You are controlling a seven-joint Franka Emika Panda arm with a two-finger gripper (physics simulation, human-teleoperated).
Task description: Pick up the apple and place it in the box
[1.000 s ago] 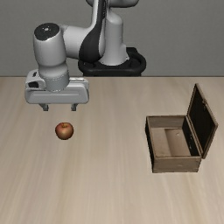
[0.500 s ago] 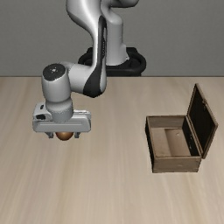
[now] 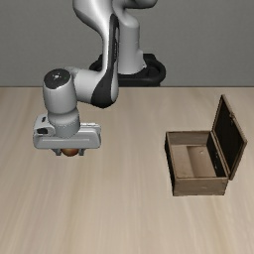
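The red-brown apple (image 3: 69,151) is held just above the wooden table at the exterior view's left, mostly hidden under the white gripper hand. My gripper (image 3: 68,151) points straight down over it, with its fingers on either side of the apple and closed against it. The open brown wooden box (image 3: 196,164) sits on the table at the exterior view's right, its lid (image 3: 230,135) tilted up and back, and its inside holds nothing.
The light wooden table (image 3: 119,208) stretches bare between the apple and the box. The arm's black base (image 3: 149,71) stands at the table's far edge.
The gripper came down from above the apple onto it, then closed around it. In the last half second the hand shifted slightly left and up.
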